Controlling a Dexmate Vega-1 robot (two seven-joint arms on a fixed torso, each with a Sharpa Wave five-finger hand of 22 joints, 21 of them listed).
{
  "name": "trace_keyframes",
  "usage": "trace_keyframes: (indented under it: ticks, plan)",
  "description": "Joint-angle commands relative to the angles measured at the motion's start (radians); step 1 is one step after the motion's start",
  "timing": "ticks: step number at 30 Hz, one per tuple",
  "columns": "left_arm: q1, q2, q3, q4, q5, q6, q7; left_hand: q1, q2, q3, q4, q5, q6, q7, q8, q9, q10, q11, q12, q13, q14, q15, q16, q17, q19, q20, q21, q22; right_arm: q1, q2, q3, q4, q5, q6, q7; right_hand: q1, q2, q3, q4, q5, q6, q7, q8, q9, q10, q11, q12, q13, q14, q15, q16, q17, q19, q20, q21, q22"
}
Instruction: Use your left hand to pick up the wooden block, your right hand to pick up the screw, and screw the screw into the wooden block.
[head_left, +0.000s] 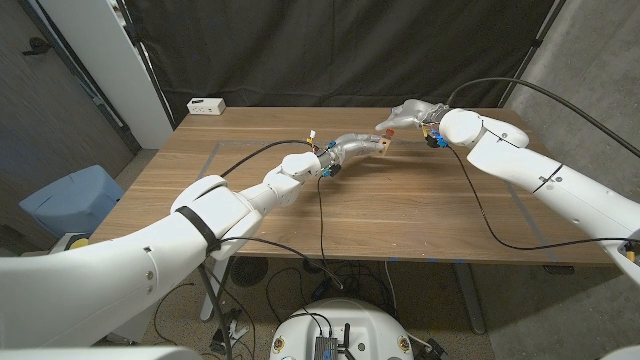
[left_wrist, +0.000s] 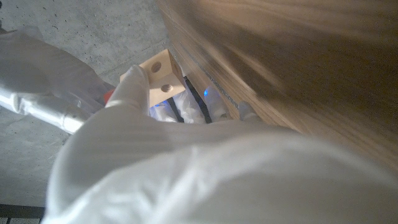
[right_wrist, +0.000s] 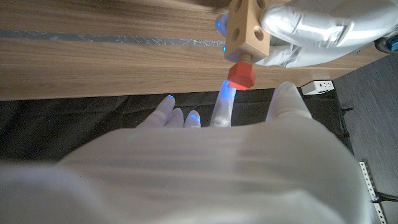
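The step in hand is the screwing itself, and I judge it to be well along. The left hand (head_left: 350, 150) holds the wooden block (right_wrist: 247, 31) up above the table (head_left: 400, 210), its fingers (right_wrist: 311, 28) clamped around one side of the block. The screw (right_wrist: 241, 75), with its red head, already sits in a hole of the block: a short piece of its wooden shaft shows between the red head and the block face, so it is not yet fully in.

The right hand (head_left: 410, 113) is just at the screw. In the right wrist view one of its fingers (right_wrist: 225, 102) reaches up to the red head and seems to touch it from below, while the other fingertips lie apart, a little away to the side. I cannot tell surely whether the screw is pinched at this moment or only touched.

In the left wrist view the block (left_wrist: 165, 78) shows beyond the left hand's fingers (left_wrist: 130, 87), with two empty holes facing the camera.

The next move calls for a firm pinch on the red head and more turning, while the left hand keeps the block steady. The likely risk is that the fingertip slips off the small head.
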Motion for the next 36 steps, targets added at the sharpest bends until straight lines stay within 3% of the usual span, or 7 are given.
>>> trace_keyframes:
  ticks: [1, 8, 19, 36]
  plan:
    - [0.003, 0.002, -0.003, -0.002, 0.004, -0.011, -0.005, -0.002, 0.005, 0.005, 0.005, 0.002, 0.009, 0.005, 0.009, 0.002, -0.004, -0.004, 0.003, 0.002, -0.001, -0.029, 0.003, 0.004, -0.004, 0.001, 0.002, 0.005, 0.012, -0.031, 0.007, -0.011, 0.033, 0.023, 0.061, -0.013, -0.001, -0.002, -0.002, 0.006, -0.032, 0.012, -0.021, -0.003, -0.034, -0.003, -0.008, 0.003, -0.023, 0.016, -0.012, 0.001, -0.024, 0.01, -0.005, 0.001]
    - [0.002, 0.002, -0.004, -0.002, 0.005, -0.012, -0.005, -0.001, 0.005, 0.005, 0.004, 0.002, 0.008, 0.004, 0.009, 0.001, -0.005, -0.002, 0.003, 0.002, 0.0, -0.029, 0.003, 0.003, -0.004, 0.001, 0.002, 0.005, 0.019, -0.051, 0.012, -0.021, 0.045, 0.042, 0.097, -0.012, 0.008, 0.006, -0.013, 0.003, -0.084, 0.01, -0.057, -0.01, -0.088, -0.003, -0.012, 0.004, -0.069, 0.033, -0.026, -0.003, -0.068, 0.014, -0.01, 0.001]
    - [0.0, 0.004, -0.004, -0.001, 0.006, -0.007, -0.006, -0.002, 0.004, 0.004, 0.004, 0.002, 0.007, 0.005, 0.009, 0.001, -0.004, -0.006, 0.003, 0.0, -0.001, -0.03, 0.003, 0.003, -0.003, 0.001, 0.002, 0.005, 0.036, -0.07, 0.019, -0.02, 0.061, 0.062, 0.152, 0.008, 0.022, 0.024, -0.031, 0.014, -0.125, 0.02, -0.086, -0.015, -0.128, 0.0, -0.012, 0.004, -0.1, 0.042, -0.031, -0.004, -0.099, 0.019, -0.011, 0.001]
    - [-0.011, 0.006, -0.003, 0.002, 0.004, 0.018, 0.003, -0.002, 0.004, 0.004, 0.004, 0.001, 0.009, 0.005, 0.01, 0.001, -0.003, -0.003, 0.004, 0.0, -0.001, -0.031, 0.003, 0.004, -0.003, 0.001, 0.002, 0.005, 0.073, -0.075, 0.013, 0.033, 0.077, 0.105, 0.228, 0.085, 0.031, 0.07, -0.084, 0.036, -0.188, -0.018, -0.127, -0.018, -0.204, -0.023, -0.013, 0.003, -0.14, 0.045, -0.03, -0.004, -0.128, 0.024, -0.007, -0.001]
